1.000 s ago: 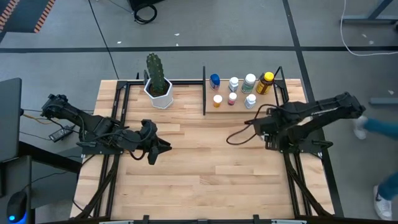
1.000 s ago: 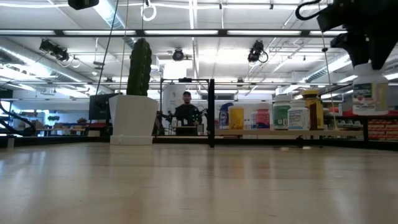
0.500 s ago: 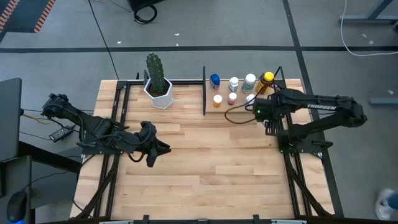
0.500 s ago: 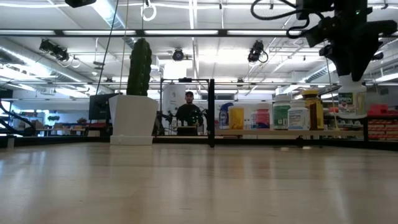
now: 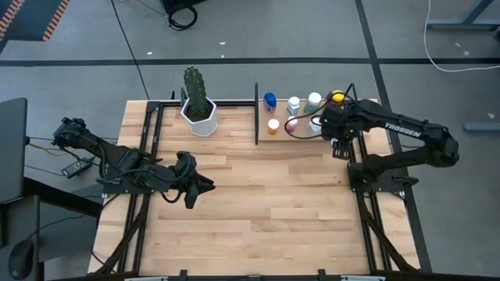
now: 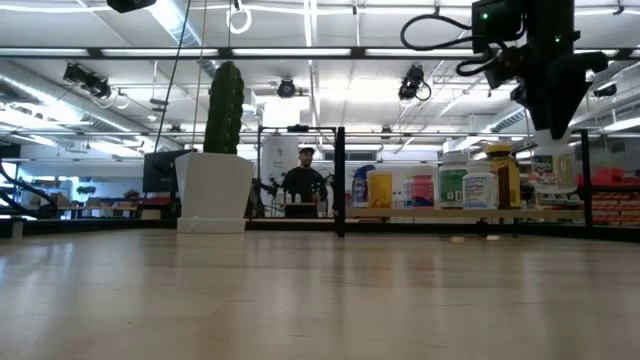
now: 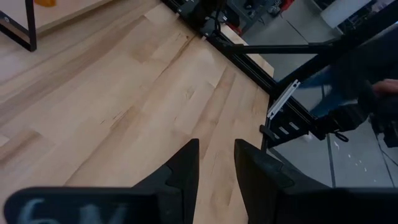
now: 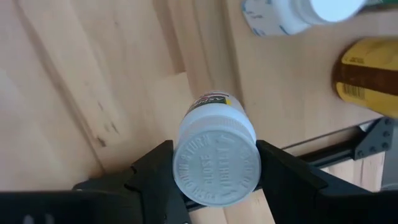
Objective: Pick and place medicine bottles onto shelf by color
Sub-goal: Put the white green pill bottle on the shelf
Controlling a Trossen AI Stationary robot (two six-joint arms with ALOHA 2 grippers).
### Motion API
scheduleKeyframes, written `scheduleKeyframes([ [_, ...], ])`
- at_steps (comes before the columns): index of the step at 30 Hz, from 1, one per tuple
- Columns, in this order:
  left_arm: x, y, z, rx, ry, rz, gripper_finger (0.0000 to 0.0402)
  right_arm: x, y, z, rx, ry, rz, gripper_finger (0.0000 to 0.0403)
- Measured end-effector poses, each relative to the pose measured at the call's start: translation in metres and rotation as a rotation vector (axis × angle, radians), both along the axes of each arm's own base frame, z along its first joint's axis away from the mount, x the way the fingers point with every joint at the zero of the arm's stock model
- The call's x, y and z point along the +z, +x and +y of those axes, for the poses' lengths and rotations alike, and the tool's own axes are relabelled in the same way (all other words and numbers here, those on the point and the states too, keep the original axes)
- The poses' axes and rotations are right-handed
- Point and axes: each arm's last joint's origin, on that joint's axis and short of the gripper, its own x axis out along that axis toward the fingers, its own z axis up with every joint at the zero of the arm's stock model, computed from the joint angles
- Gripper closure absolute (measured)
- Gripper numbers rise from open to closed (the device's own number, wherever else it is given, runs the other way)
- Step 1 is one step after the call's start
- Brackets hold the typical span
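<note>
Clamped by the cap between the right gripper (image 8: pixel 214 177) fingers: a small white-capped, white-bodied medicine bottle (image 8: pixel 216 163), hanging upright, long axis vertical, base pointing down at the light-wood shelf board with black posts (image 5: pixel 301 134). Held off the board, at the shelf's right end, just beside the white-capped bottle (image 8: pixel 292 14) and near the amber-yellow bottle (image 8: pixel 367 76) already standing there. Bare wood directly beneath, so probably a straight descent, then release, keeping clear of those neighbours. Left gripper (image 7: pixel 214 163) parked far off over the slatted tabletop (image 5: pixel 258 211), jaws slightly parted, holding nothing.
</note>
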Motion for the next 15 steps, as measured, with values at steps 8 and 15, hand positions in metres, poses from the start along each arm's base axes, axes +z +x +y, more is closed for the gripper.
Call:
scheduleKeyframes([
  [8, 0.0, 0.0, 0.0, -0.002, -0.001, 0.0, 0.0294, 0.0, -0.006, -0.015, -0.043, -0.006, -0.002, 0.0184],
  [15, 0.0, 0.0, 0.0, 0.002, -0.012, 0.0, 0.0294, -0.014, 0.004, -0.037, -0.081, 0.01, 0.042, 0.0184],
])
